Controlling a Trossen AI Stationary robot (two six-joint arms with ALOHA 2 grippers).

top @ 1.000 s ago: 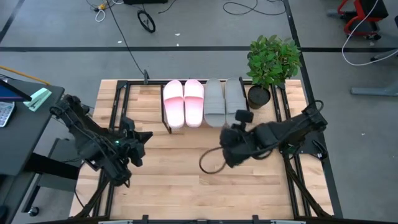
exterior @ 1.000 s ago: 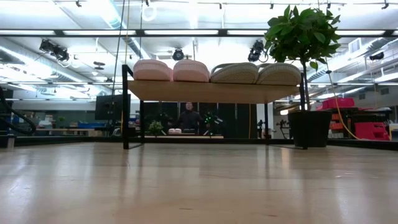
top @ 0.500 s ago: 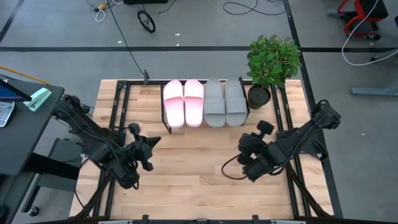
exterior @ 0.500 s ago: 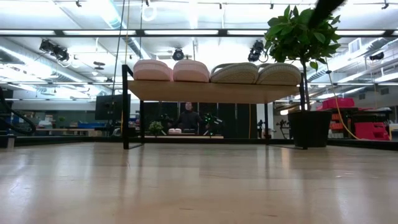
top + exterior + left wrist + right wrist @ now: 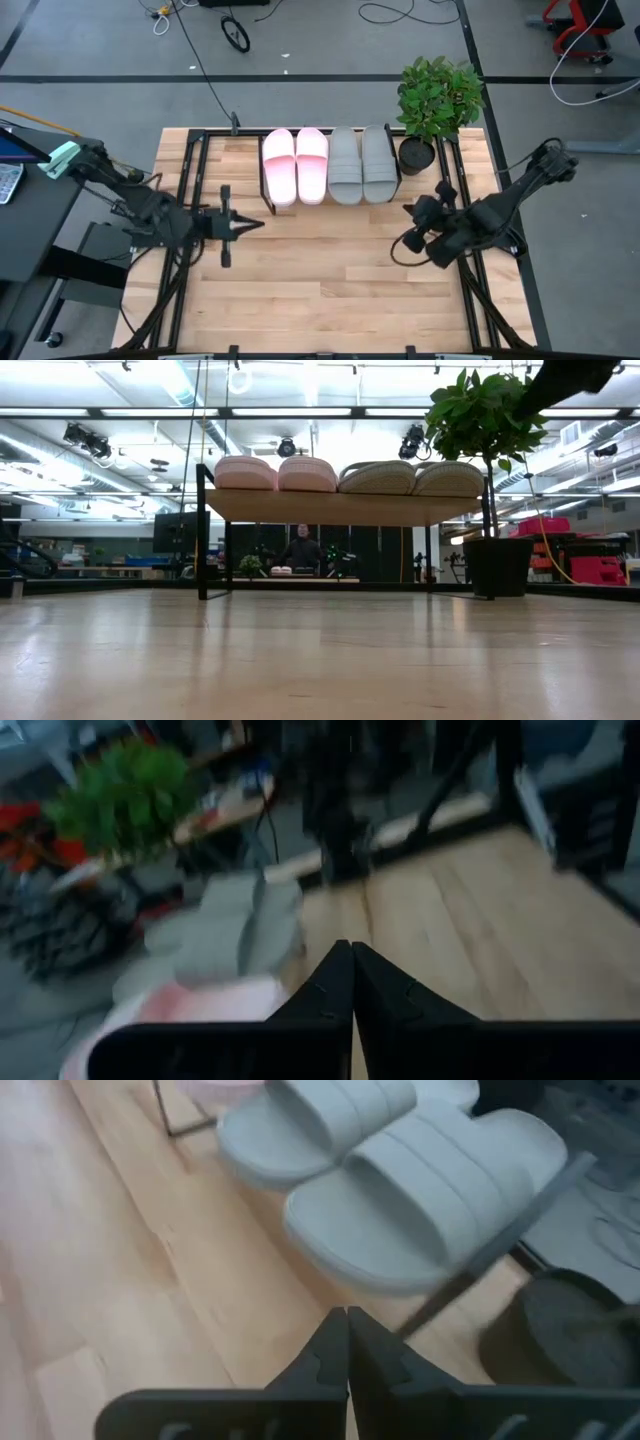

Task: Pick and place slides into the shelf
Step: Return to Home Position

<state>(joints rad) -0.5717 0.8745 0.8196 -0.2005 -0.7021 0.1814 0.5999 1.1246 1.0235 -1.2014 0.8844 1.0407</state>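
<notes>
All four slides lie side by side, soles down, on the shelf at the table's far edge: the pink pair on the left, the grey pair on the right. In the low view they sit in a row on the shelf's board. My left gripper is shut and empty, above the table near the shelf's left end. My right gripper is shut and empty, near the shelf's right end; its wrist view shows the grey pair just ahead. The left wrist view shows pink and grey slides.
A potted plant stands at the table's far right corner, right beside the shelf. The wooden tabletop stretches bare between the arms and toward the near edge. Black frame rails run along both table sides. A person sits far behind the table.
My right arm has drawn back from the grey slides toward the table's right edge, its gripper now off the shelf's right end. My left arm has swung its gripper round toward the shelf and stretched out level. The slides have stayed still on the shelf.
</notes>
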